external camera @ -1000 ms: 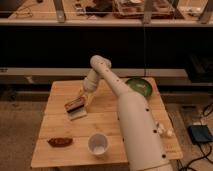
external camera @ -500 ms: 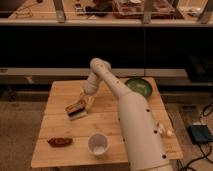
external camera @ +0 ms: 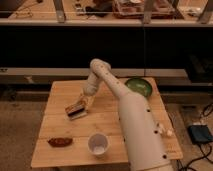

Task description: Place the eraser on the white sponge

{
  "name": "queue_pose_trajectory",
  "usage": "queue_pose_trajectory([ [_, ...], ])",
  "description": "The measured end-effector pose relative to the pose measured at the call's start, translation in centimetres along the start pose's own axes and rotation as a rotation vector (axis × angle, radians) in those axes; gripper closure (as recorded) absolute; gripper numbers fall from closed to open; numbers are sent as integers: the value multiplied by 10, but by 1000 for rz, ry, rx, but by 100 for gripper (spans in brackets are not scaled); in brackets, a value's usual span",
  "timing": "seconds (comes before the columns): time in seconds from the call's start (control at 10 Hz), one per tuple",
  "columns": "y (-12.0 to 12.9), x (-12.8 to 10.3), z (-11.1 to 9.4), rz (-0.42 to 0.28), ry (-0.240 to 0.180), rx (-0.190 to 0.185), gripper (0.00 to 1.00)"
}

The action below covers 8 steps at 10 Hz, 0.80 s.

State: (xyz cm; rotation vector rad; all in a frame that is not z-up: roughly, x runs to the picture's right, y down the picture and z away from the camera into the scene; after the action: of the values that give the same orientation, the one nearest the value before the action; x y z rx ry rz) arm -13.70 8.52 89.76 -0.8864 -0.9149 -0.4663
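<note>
The eraser (external camera: 74,107), a dark flat block with a reddish-brown top, lies left of centre on the wooden table (external camera: 59,95). It rests on the pale white sponge (external camera: 80,115), whose edge shows under its near side. My gripper (external camera: 86,101) hangs from the white arm just to the right of the eraser, at its end and very close to it. I cannot tell whether it touches the eraser.
A green bowl (external camera: 138,87) sits at the table's back right. A white paper cup (external camera: 98,144) stands near the front edge. A reddish-brown lumpy object (external camera: 60,142) lies at the front left. My arm crosses the table's right half. Dark shelving stands behind.
The arm's elbow has dropped slightly. The gripper stays beside the eraser, and the eraser has been lowered onto the sponge, which has not visibly moved.
</note>
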Motion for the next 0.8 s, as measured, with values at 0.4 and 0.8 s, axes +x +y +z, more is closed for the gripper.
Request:
queue_pose_trajectory([
  [0.4, 3, 1, 2, 8, -11, -9, 39],
  [0.8, 6, 3, 0, 6, -13, -20, 20],
])
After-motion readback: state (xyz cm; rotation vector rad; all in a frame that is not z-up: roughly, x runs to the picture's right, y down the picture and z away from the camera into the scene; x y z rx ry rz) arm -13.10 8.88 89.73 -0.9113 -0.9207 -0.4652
